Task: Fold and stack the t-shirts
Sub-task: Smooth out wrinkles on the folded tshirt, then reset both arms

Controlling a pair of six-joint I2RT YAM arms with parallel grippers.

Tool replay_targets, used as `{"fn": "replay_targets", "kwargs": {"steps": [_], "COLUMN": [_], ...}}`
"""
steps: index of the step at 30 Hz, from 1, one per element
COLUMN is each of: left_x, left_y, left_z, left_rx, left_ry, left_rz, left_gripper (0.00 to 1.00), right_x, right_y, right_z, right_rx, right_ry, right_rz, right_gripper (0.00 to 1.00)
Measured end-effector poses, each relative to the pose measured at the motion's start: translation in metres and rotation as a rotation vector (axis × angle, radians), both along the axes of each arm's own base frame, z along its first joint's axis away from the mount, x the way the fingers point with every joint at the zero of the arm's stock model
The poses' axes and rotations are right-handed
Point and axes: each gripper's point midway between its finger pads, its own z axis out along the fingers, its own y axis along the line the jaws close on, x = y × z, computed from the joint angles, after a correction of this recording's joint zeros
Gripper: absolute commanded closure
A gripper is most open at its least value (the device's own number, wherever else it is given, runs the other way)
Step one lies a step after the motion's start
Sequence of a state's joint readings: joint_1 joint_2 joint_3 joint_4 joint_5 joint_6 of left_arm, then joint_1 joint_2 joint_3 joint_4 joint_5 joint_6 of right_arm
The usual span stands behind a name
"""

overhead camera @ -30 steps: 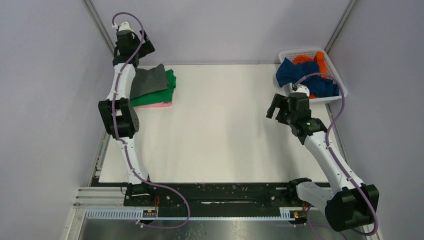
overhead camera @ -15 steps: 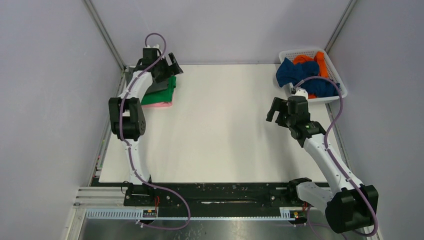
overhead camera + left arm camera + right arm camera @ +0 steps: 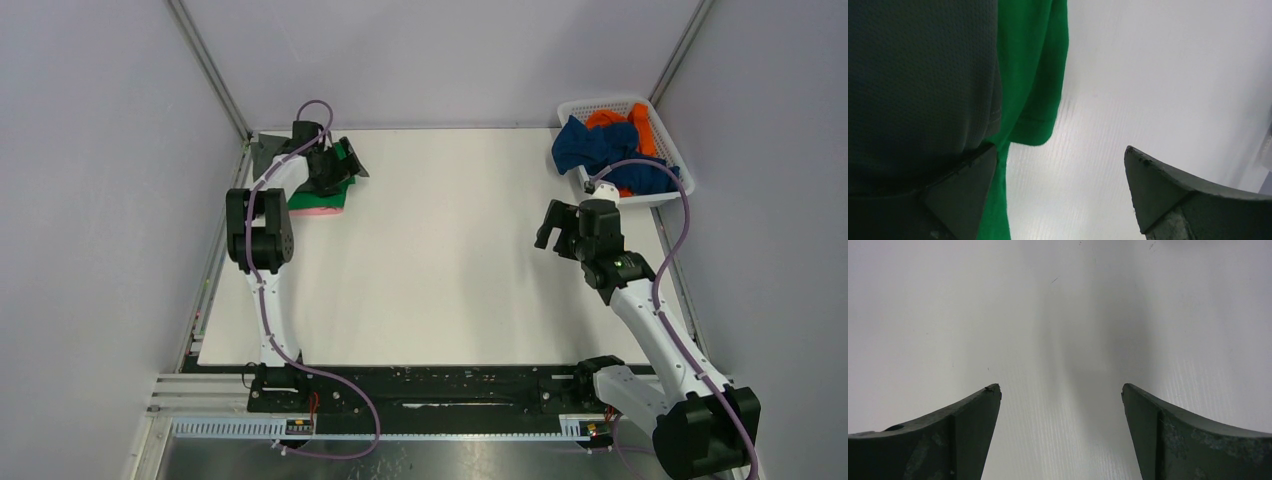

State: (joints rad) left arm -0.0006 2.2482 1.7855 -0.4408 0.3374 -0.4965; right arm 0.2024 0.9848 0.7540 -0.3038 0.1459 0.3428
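Note:
A folded stack lies at the table's back left: a dark grey t-shirt [image 3: 263,154] on top, a green t-shirt [image 3: 303,197] under it, a pink t-shirt [image 3: 322,211] at the bottom. My left gripper [image 3: 338,166] is open, low over the stack's right edge. In the left wrist view [image 3: 1060,150] one finger rests at the grey shirt [image 3: 918,85] and the green shirt [image 3: 1033,65], the other is over bare table. My right gripper [image 3: 552,222] is open and empty above bare table, as its wrist view [image 3: 1060,387] shows. A navy blue t-shirt [image 3: 585,145] and an orange t-shirt [image 3: 612,118] lie crumpled.
A white lattice basket [image 3: 668,145] at the back right holds the navy and orange shirts. The white table top [image 3: 450,260] lies between the arms. Grey walls close in the left, back and right sides.
My left arm has swung from beyond the back left corner rightward and down onto the stack's right edge. My right gripper has drifted slightly toward the near side.

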Motion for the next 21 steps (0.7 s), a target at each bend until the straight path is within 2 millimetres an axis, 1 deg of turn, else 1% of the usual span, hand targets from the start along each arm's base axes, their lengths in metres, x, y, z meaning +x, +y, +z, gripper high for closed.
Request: {"fn": "replay_targets", "kwargs": {"steps": [3, 5, 8, 10, 11, 12, 14, 16, 17, 18, 19, 20, 21], "left_x": [-0.007, -0.008, -0.014, -0.021, -0.025, -0.029, -0.04, -0.055, -0.067, -0.079, -0.098, -0.113, -0.132], "left_y": [-0.007, -0.012, -0.019, -0.021, -0.023, -0.025, -0.026, -0.03, -0.033, -0.037, -0.04, -0.044, -0.047], "left_z": [-0.009, -0.008, -0.007, -0.001, 0.009, 0.02, 0.055, 0.105, 0.133, 0.155, 0.181, 0.197, 0.213], "left_rx": [-0.011, -0.011, -0.008, 0.005, 0.017, 0.03, 0.067, 0.103, 0.116, 0.122, 0.126, 0.124, 0.116], "left_ry": [0.019, 0.011, 0.025, 0.04, 0.03, 0.017, -0.04, -0.148, -0.214, -0.27, -0.344, -0.389, -0.448], "left_rz": [-0.018, -0.029, -0.043, -0.049, -0.055, -0.059, -0.062, -0.061, -0.063, -0.065, -0.064, -0.066, -0.066], "left_gripper": [0.01, 0.01, 0.01, 0.01, 0.01, 0.01, 0.01, 0.01, 0.01, 0.01, 0.01, 0.01, 0.01], "right_x": [0.0, 0.0, 0.001, 0.001, 0.001, 0.001, 0.0, -0.001, -0.002, -0.002, -0.003, -0.004, -0.005], "right_y": [0.0, -0.001, -0.006, -0.011, -0.014, -0.015, -0.018, -0.021, -0.023, -0.024, -0.025, -0.026, -0.028], "right_z": [0.0, 0.0, 0.001, 0.003, 0.006, 0.008, 0.014, 0.019, 0.021, 0.022, 0.024, 0.025, 0.026], "right_rx": [-0.001, -0.005, -0.019, -0.025, -0.026, -0.027, -0.028, -0.034, -0.036, -0.039, -0.044, -0.049, -0.054], "right_ry": [-0.002, -0.002, -0.007, -0.017, -0.025, -0.034, -0.057, -0.076, -0.082, -0.087, -0.091, -0.093, -0.095], "right_rz": [0.001, -0.002, -0.027, -0.062, -0.078, -0.088, -0.105, -0.119, -0.124, -0.128, -0.132, -0.134, -0.136], "right_gripper": [0.0, 0.01, 0.0, 0.0, 0.01, 0.01, 0.0, 0.0, 0.01, 0.0, 0.01, 0.01, 0.01]}}
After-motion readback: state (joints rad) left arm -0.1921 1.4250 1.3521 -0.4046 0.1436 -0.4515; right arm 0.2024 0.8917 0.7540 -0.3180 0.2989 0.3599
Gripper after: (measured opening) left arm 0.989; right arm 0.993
